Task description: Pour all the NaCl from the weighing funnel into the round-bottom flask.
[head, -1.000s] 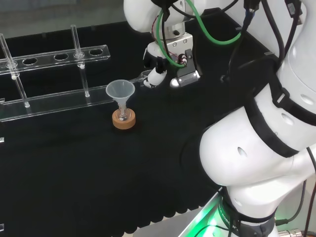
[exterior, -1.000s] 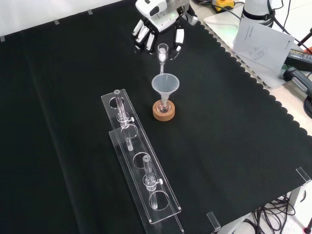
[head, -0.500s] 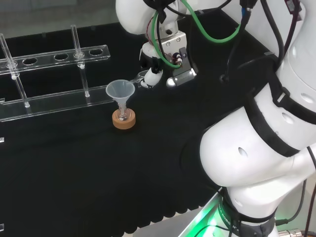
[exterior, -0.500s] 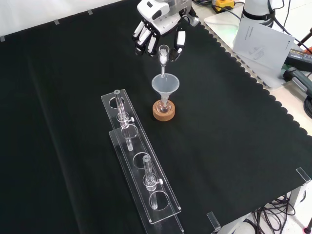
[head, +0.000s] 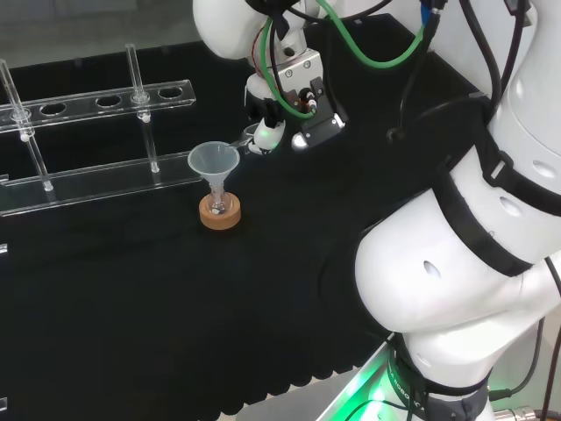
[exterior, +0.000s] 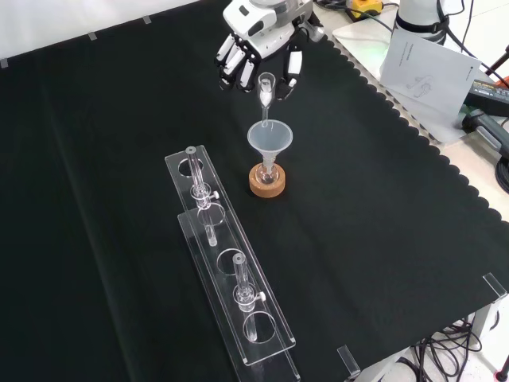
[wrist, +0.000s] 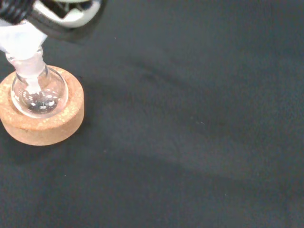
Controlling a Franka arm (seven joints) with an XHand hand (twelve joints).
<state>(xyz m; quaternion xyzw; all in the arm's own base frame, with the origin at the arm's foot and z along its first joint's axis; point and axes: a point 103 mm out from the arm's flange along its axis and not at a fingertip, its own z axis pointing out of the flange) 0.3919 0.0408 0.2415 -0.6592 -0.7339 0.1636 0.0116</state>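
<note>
A small round-bottom flask [head: 220, 207] stands on a cork ring [head: 219, 217] with a clear plastic funnel [head: 212, 161] in its neck. My hand [head: 268, 133] is shut on the glass weighing funnel [head: 248, 139], tilted with its spout at the plastic funnel's rim. In the front view the hand [exterior: 253, 40] hangs above the weighing funnel [exterior: 266, 86], which points down into the plastic funnel [exterior: 270, 137] over the cork ring [exterior: 267, 182]. The wrist view shows the flask [wrist: 38, 94] on its cork ring [wrist: 50, 129], with a little white grain at the bottom.
A long clear rack [head: 96, 132] with two upright tubes lies beyond the flask in the head view, and nearer than it in the front view [exterior: 227, 263]. Papers [exterior: 421, 68] lie past the cloth's scalloped edge at the front view's right.
In the head view my hand has shifted slightly left, towards the plastic funnel, carrying the weighing funnel with it. The flask and rack have not moved.
</note>
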